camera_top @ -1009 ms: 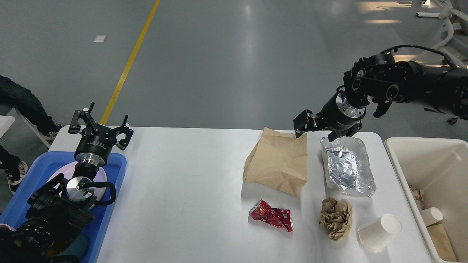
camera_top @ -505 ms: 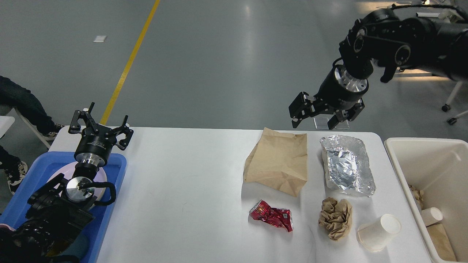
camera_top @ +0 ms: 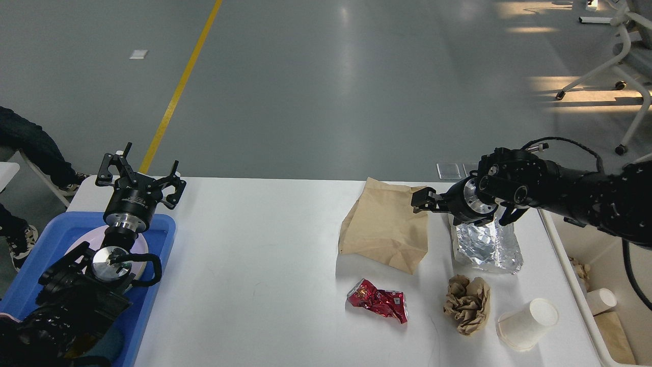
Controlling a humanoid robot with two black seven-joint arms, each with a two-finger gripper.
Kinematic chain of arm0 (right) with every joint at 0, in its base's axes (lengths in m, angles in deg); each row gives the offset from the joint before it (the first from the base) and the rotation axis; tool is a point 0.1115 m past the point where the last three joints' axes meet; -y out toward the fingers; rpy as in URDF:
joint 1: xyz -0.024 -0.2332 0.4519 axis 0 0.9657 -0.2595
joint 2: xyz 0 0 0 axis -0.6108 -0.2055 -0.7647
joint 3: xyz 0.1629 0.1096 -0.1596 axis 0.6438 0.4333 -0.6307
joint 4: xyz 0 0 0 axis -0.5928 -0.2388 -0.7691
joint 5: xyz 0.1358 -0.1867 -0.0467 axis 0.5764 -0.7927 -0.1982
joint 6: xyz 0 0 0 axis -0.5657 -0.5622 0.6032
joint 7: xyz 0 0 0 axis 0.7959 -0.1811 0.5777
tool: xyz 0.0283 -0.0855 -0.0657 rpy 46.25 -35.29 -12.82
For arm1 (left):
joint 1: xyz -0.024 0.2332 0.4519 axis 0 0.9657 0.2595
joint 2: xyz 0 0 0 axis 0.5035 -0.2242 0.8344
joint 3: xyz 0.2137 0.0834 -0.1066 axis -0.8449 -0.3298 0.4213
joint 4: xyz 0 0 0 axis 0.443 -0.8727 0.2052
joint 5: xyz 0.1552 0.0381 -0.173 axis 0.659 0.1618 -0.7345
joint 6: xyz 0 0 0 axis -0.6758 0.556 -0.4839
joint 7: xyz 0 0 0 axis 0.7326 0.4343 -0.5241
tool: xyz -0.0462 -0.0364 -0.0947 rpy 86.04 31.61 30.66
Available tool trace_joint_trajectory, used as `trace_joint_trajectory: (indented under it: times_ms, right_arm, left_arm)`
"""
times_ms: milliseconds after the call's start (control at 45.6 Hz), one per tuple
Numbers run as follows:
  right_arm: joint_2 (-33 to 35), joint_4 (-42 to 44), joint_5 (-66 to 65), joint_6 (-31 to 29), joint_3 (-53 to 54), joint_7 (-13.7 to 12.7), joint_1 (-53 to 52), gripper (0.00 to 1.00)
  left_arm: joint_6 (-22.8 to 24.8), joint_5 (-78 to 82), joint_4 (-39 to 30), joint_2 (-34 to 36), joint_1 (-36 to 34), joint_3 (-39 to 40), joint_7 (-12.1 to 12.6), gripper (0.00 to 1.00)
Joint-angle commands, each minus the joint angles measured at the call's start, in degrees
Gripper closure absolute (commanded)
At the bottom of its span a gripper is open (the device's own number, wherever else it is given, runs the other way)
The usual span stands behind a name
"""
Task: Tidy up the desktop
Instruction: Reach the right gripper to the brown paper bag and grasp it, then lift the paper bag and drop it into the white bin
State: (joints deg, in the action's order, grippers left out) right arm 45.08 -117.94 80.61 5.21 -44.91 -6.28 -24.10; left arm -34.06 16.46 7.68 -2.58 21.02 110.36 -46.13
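Observation:
The white desktop (camera_top: 254,244) carries a flat brown paper bag (camera_top: 387,229), a crumpled foil container (camera_top: 489,247), a crushed red wrapper (camera_top: 379,300), a ball of brown paper (camera_top: 467,303) and a white paper cup (camera_top: 527,323) on its side. My right gripper (camera_top: 425,200) is low at the bag's far right corner and points left. Its wrist hides the far end of the foil container. Its fingers are dark and cannot be told apart. My left gripper (camera_top: 140,171) is open and empty, held above the far end of the blue tray (camera_top: 163,239).
A cream bin (camera_top: 599,336) stands off the table's right edge with a cup and paper scraps in it. The blue tray at the left holds a pale plate (camera_top: 76,244). A person's legs show at the far left.
My right arm rose above the table's far edge, then came down and now sits low at the paper bag's far right corner. The left arm has not moved.

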Motion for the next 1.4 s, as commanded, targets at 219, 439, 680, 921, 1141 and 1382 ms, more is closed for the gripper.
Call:
trace_joint_trajectory:
  times_ms: [219, 439, 680, 921, 1141, 1382]
  right_arm:
    - [-1.9, 0.3, -0.1, 4.2, 0.2, 0.0, 2.0, 0.0]
    - [-3.3, 0.8, -0.1, 6.9, 0.9, 0.0, 4.3, 0.0]
    - [-3.9, 0.5, 0.0, 9.8, 1.7, -0.1, 6.6, 0.53]
    - [-3.9, -0.1, 0.5, 9.4, 1.7, -0.2, 6.3, 1.0]
    - [-2.8, -2.8, 0.7, 9.2, 5.9, -0.2, 5.3, 1.0]
    - [6.5, -10.5, 0.7, 6.9, 10.4, -0.2, -1.2, 1.0]
  left_arm:
    - [0.0, 0.0, 0.0, 0.0, 0.0, 0.0, 0.1, 0.03]
    - [0.0, 0.0, 0.0, 0.0, 0.0, 0.0, 0.0, 0.03]
    - [-0.1, 0.0, 0.1, 0.0, 0.0, 0.0, 0.1, 0.03]
    - [-0.1, 0.0, 0.0, 0.0, 0.0, 0.0, 0.1, 0.03]
    - [-0.1, 0.0, 0.0, 0.0, 0.0, 0.0, 0.1, 0.03]
    - [-0.1, 0.0, 0.0, 0.0, 0.0, 0.0, 0.1, 0.03]
